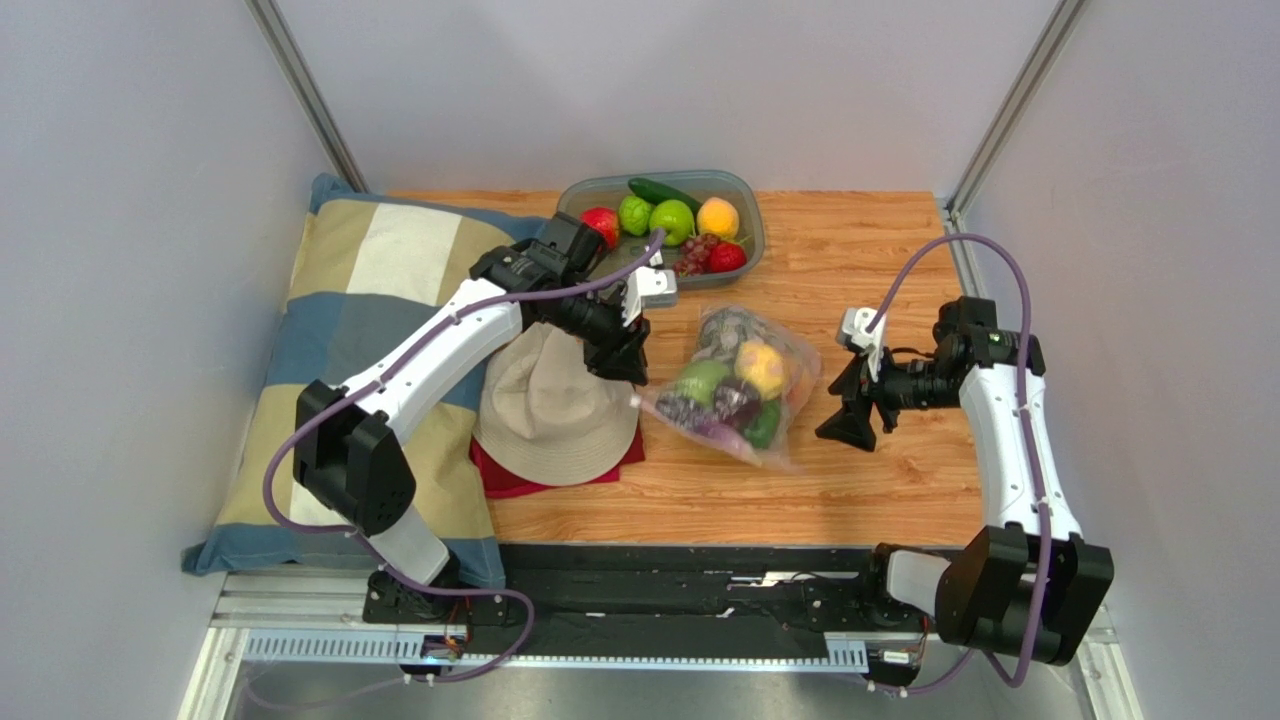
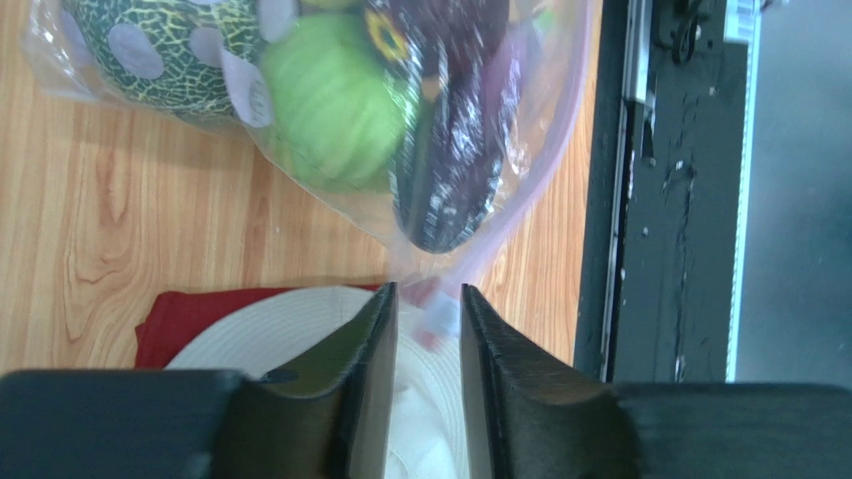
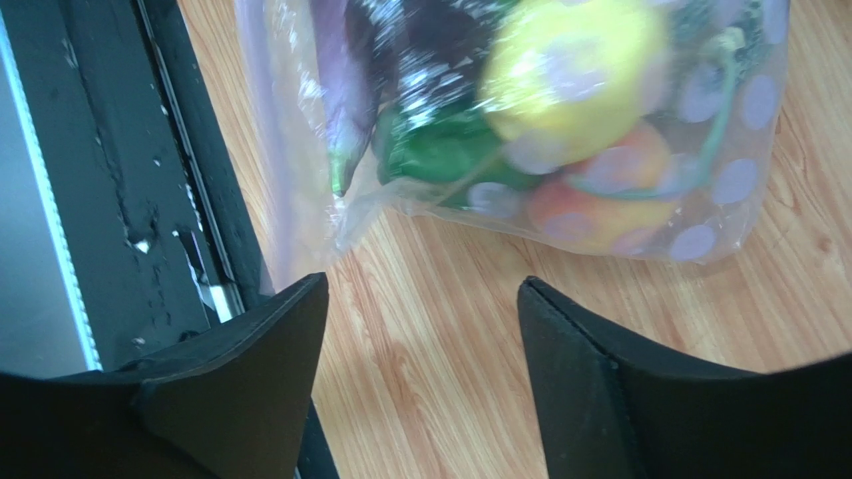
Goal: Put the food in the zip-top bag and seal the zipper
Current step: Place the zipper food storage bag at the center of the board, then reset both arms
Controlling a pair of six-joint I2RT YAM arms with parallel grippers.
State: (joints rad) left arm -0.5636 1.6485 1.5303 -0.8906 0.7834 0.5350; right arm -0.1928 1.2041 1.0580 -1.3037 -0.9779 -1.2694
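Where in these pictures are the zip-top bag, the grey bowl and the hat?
zip-top bag (image 3: 290,120): right wrist view, bare clear plastic near its left edge.
grey bowl (image 1: 748,225): top external view, its right wall.
hat (image 1: 553,413): top external view, the middle of its crown.

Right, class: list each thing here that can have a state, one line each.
bag: filled, its zip edge still in the air; sealed or not, unclear.
left gripper: slightly open around the bag's corner.
right gripper: wide open, empty.
bowl: partly filled.
hat: lying brim down.
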